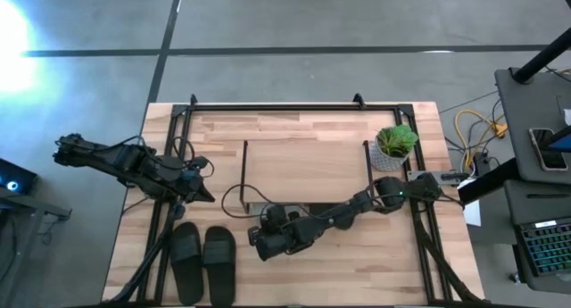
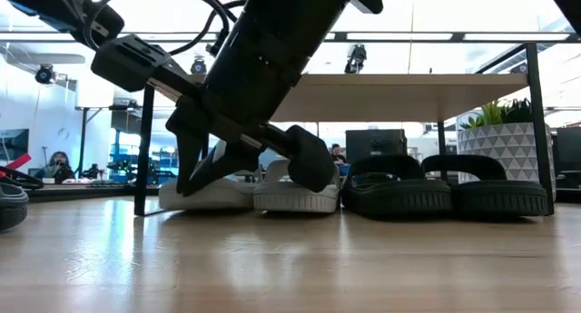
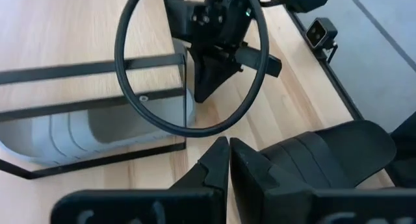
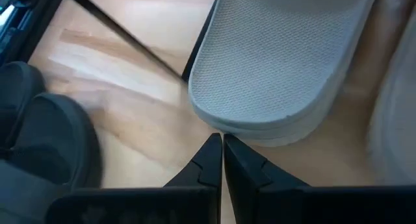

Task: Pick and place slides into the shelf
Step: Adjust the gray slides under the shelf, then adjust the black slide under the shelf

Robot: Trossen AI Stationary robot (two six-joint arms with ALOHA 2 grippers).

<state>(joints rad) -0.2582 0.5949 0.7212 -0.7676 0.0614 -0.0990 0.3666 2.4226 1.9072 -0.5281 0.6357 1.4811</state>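
Under the shelf sit four slides in a row: a light grey pair and, beside it, a black pair. Another black pair lies on the bench in front of the shelf's left end. The right end effector, fingers clenched together and empty, hangs just at the heel of a grey slide. The left end effector, also clenched and empty, hovers above the loose black pair.

Bright daylight washes my workspace; glare blooms on the floor at upper left. Ceiling lights backlight my arm into silhouette. Shadows stay soft.
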